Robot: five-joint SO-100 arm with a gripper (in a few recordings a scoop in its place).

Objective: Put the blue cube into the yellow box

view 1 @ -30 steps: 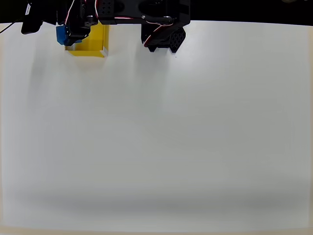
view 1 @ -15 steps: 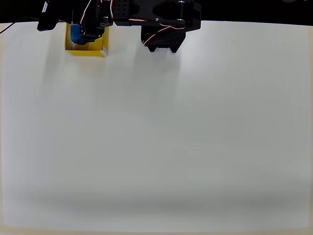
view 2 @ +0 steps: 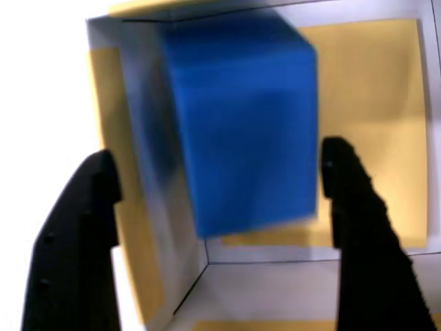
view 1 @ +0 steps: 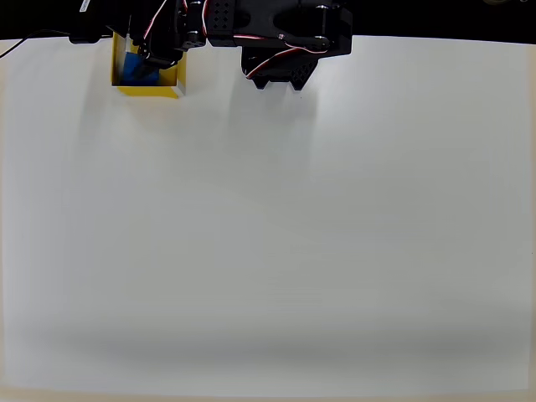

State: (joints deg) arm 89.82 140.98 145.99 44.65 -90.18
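— What is the desk looking like from where you are standing?

— The white desk [view 1: 276,234] is lying plain and evenly lit, taking up nearly the whole overhead view, with a black strip running along its far edge. A thin tan margin is showing along the near and left edges. The black arm [view 1: 276,25] is sitting at the far edge, reaching toward the far left corner.

— And the yellow box?

— The yellow box [view 1: 172,79] is sitting in that far left corner, right against the far edge, partly covered by the arm. In the wrist view its white-edged walls [view 2: 131,89] and yellow floor [view 2: 372,89] are framing everything.

— Where is the blue cube?

— The blue cube [view 2: 241,124] is lying inside the box, tilted, close to the left wall in the wrist view. From overhead, the cube [view 1: 134,71] is showing inside the left half of the box.

— Is the gripper pinching it?

— No. The gripper [view 2: 217,207] is hanging over the box with its two black fingers [view 2: 76,234] spread wide, one on each side of the cube, not pressing it.

— What is different from a second ago?

— A second ago the cube was sitting in the gripper beyond the box's left wall. Half a second ago it was over the box. Now it is lower inside, and the arm has swung further right along the far edge.
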